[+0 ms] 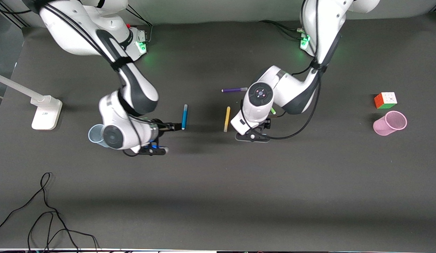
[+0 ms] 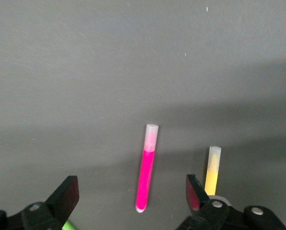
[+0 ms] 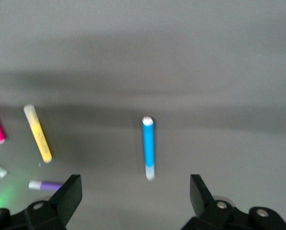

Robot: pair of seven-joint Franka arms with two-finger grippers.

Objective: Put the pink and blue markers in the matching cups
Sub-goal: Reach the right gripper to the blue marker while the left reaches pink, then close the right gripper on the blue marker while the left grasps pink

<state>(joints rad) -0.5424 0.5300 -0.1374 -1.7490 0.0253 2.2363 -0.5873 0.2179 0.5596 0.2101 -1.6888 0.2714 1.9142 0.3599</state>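
The blue marker (image 1: 184, 117) (image 3: 148, 146) lies flat on the dark table. My right gripper (image 3: 135, 184) hovers high over the marker's white-tipped end, open and empty. The pale blue cup (image 1: 94, 134) stands beside the right wrist, partly hidden by it. The pink marker (image 2: 147, 175) lies under my left gripper (image 2: 130, 187), which is open with the marker still well below its fingers and not touched. The left hand hides this marker in the front view. The pink cup (image 1: 390, 123) stands at the left arm's end of the table.
A yellow pen (image 1: 226, 119) lies between the two hands, and a purple pen (image 1: 234, 90) lies farther from the front camera. A green pen (image 1: 273, 110) peeks out beside the left hand. A puzzle cube (image 1: 385, 100) sits by the pink cup. A white lamp base (image 1: 46, 114) stands at the right arm's end.
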